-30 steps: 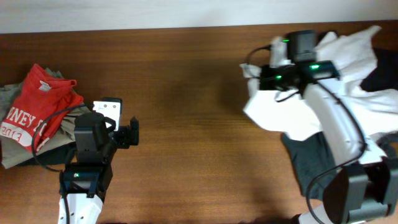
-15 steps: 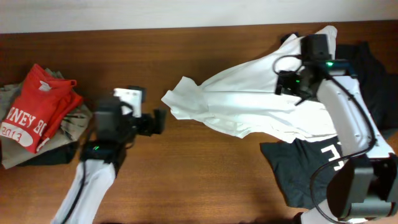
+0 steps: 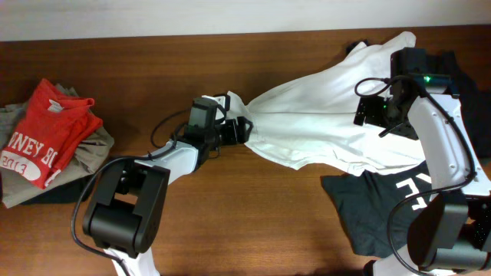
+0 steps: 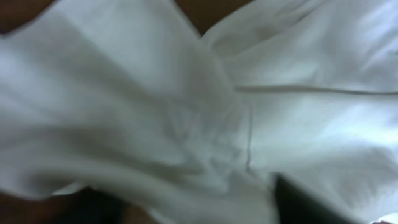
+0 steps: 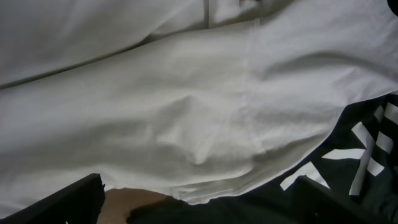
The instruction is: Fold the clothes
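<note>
White shirt (image 3: 322, 126) lies stretched out, unfolded; 1 black shirt (image 3: 383, 211) waits, red-topped pile (image 3: 46, 146) seems done. Right gripper (image 3: 372, 113) spread wide; left gripper (image 3: 239, 129) buried in cloth, grip unclear.

We record a white shirt (image 3: 322, 126) stretched out and creased at centre-right, its lower edge overlapping a black printed garment (image 3: 383, 207). A red lettered shirt (image 3: 46, 138) lies atop grey-green garments (image 3: 92, 151) at far left.

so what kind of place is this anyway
Most likely a robot test bench for laundry folding: a wooden table, a white shirt spread across it, and a clothes pile topped by a red T-shirt.
</note>
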Tool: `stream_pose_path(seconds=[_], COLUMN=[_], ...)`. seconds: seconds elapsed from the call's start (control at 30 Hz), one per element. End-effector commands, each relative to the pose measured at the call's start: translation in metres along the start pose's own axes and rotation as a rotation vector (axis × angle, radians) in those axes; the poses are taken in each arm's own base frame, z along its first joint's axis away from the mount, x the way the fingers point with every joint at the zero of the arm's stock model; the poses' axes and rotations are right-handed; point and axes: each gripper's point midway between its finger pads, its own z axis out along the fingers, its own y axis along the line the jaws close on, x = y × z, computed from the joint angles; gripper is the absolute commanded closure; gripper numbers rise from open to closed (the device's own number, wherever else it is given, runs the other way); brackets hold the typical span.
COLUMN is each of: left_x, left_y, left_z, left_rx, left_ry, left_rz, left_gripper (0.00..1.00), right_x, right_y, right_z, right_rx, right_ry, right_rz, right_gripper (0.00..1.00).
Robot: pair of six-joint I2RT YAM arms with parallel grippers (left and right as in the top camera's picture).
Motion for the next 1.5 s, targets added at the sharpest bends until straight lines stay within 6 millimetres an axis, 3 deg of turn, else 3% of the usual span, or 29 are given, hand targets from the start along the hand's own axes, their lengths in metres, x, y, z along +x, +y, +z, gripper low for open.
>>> stream_pose_path(seconds=[0.0, 0.03, 0.1, 0.13, 0.17, 0.23, 0.27, 0.3, 0.37, 0.4, 0.47, 0.5, 0.53, 0.6, 0.63, 0.73, 0.87, 0.93, 1.0, 1.03, 1.1, 1.17, 1.2, 1.33, 1.37, 1.4, 1.47], left_x=[0.018, 0.007, -0.044, -0.083, -0.141, -0.212, -0.227, -0.223, -0.169, -0.126, -0.067, -0.047, -0.020, 0.001, 0.023, 0.066, 0.106, 0.121, 0.119, 0.112, 0.104, 0.102, 0.100, 0.089, 0.093, 0.095, 0.096], left_y=[0.011, 0.019, 0.054, 0.080, 0.106, 0.138, 0.148, 0.150, 0.149, 0.136, 0.101, 0.084, 0.049, 0.011, -0.012, -0.033, -0.065, -0.070, -0.070, -0.067, -0.061, -0.057, -0.054, -0.042, -0.050, -0.056, -0.060], left_z=[0.007, 0.000, -0.038, -0.067, -0.113, -0.176, -0.195, -0.195, -0.173, -0.159, -0.144, -0.139, -0.128, -0.111, -0.097, -0.074, -0.026, -0.001, 0.018, 0.030, 0.033, 0.033, 0.033, 0.031, 0.030, 0.029, 0.029], left_rx=[-0.025, -0.035, -0.149, -0.238, -0.312, -0.371, -0.365, -0.346, -0.329, -0.302, -0.257, -0.245, -0.223, -0.182, -0.179, -0.223, -0.192, -0.193, -0.165, -0.159, -0.189, -0.202, -0.204, -0.203, -0.156, -0.131, -0.109], left_ry=[0.053, 0.033, -0.066, -0.152, -0.282, -0.455, -0.494, -0.473, -0.248, -0.074, 0.163, 0.244, 0.348, 0.408, 0.454, 0.532, 0.571, 0.568, 0.533, 0.487, 0.442, 0.432, 0.428, 0.418, 0.449, 0.467, 0.481], left_rz=[0.012, 0.067, 0.073, 0.035, 0.008, -0.026, -0.036, -0.046, -0.134, -0.189, -0.244, -0.247, -0.194, -0.102, -0.102, -0.251, -0.224, -0.266, -0.266, -0.252, -0.238, -0.239, -0.245, -0.285, -0.297, -0.303, -0.309], left_gripper=[1.00, 0.99, 1.00, 1.00, 0.99, 0.99, 0.27, 0.01, 0.01, 0.01, 0.01, 0.01, 0.01, 0.01, 0.01, 0.01, 0.00, 0.01, 0.01, 0.06, 0.60, 0.96, 0.99, 0.99, 0.50, 0.42, 0.42], right_x=[-0.001, -0.002, -0.002, -0.003, -0.004, -0.003, -0.003, -0.003, -0.003, -0.003, -0.002, -0.002, -0.002, -0.001, 0.000, 0.000, 0.000, 0.000, 0.001, 0.001, 0.001, 0.001, 0.001, 0.000, 0.000, 0.000, 0.000], right_y=[-0.002, -0.003, -0.006, -0.010, -0.016, -0.019, -0.019, -0.019, -0.019, -0.019, -0.019, -0.019, -0.019, -0.019, -0.019, -0.019, -0.019, -0.019, -0.019, -0.019, -0.019, -0.019, -0.019, -0.019, -0.019, -0.019, -0.019], right_z=[-0.004, -0.004, -0.004, -0.004, -0.003, -0.003, -0.003, -0.003, -0.003, -0.003, -0.003, -0.003, -0.003, -0.003, -0.003, -0.003, -0.003, -0.003, -0.003, -0.003, -0.003, -0.003, -0.003, -0.003, -0.003, -0.003, -0.003], right_rx=[-0.003, 0.002, 0.013, 0.016, 0.019, 0.023, 0.023, 0.022, 0.023, 0.023, 0.023, 0.023, 0.023, 0.024, 0.025, 0.025, 0.025, 0.026, 0.026, 0.025, 0.026, 0.026, 0.026, 0.026, 0.026, 0.025, 0.026], right_ry=[-0.011, -0.012, -0.015, -0.014, -0.013, -0.007, -0.006, -0.006, -0.006, -0.006, -0.004, -0.002, -0.002, 0.001, 0.003, 0.003, 0.004, 0.006, 0.006, 0.007, 0.006, 0.007, 0.007, 0.006, 0.006, 0.006, 0.006], right_rz=[0.013, 0.014, 0.020, 0.030, 0.044, 0.051, 0.051, 0.050, 0.047, 0.047, 0.047, 0.047, 0.047, 0.046, 0.046, 0.046, 0.047, 0.046, 0.046, 0.041, 0.038, 0.023, 0.023, 0.023, 0.023, 0.023, 0.023], right_gripper=[0.01, 0.01, 0.01, 0.01, 0.01, 0.01, 0.01, 0.01, 0.01, 0.01, 0.01, 0.01, 0.01, 0.01, 0.01, 0.01, 0.01, 0.01, 0.01, 0.01, 0.01, 0.01, 0.01, 0.01, 0.01, 0.01, 0.01])
